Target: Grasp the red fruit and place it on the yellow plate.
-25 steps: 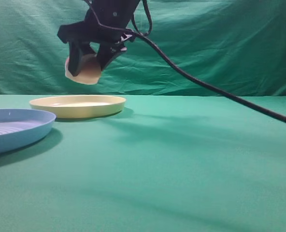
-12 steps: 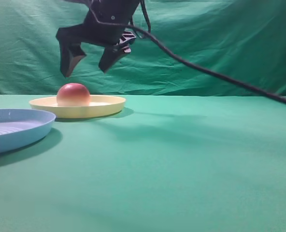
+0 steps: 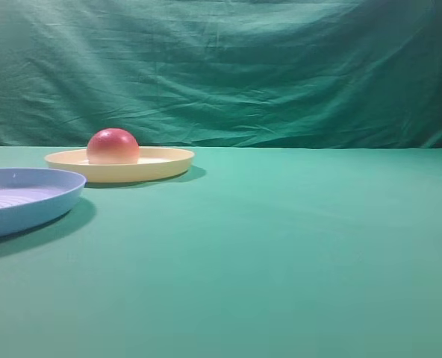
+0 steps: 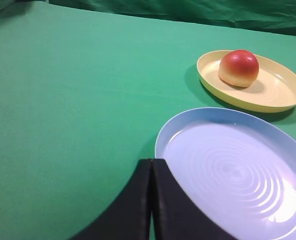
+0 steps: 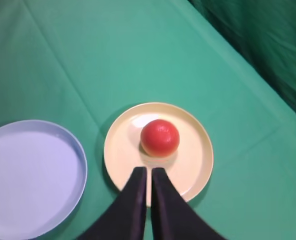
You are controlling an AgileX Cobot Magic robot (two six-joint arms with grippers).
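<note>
The red fruit (image 3: 113,146) rests on the yellow plate (image 3: 165,160), left of the plate's middle, red side up with its pale base down. No gripper shows in the exterior high view. From the right wrist view the fruit (image 5: 160,137) lies on the plate (image 5: 198,160) far below my right gripper (image 5: 149,169), whose fingers stand almost together and hold nothing. My left gripper (image 4: 152,160) is shut and empty, low over the near edge of the blue plate, with the fruit (image 4: 238,68) and yellow plate (image 4: 283,95) farther off.
A light-blue ridged plate (image 3: 27,195) sits at the left front, close beside the yellow plate. Green cloth covers the table (image 3: 296,246) and hangs as a backdrop (image 3: 281,67) behind it.
The right gripper held the fruit above the plate, let it go onto the plate, then rose out of the exterior view and closed its fingers. The fruit now lies still.
</note>
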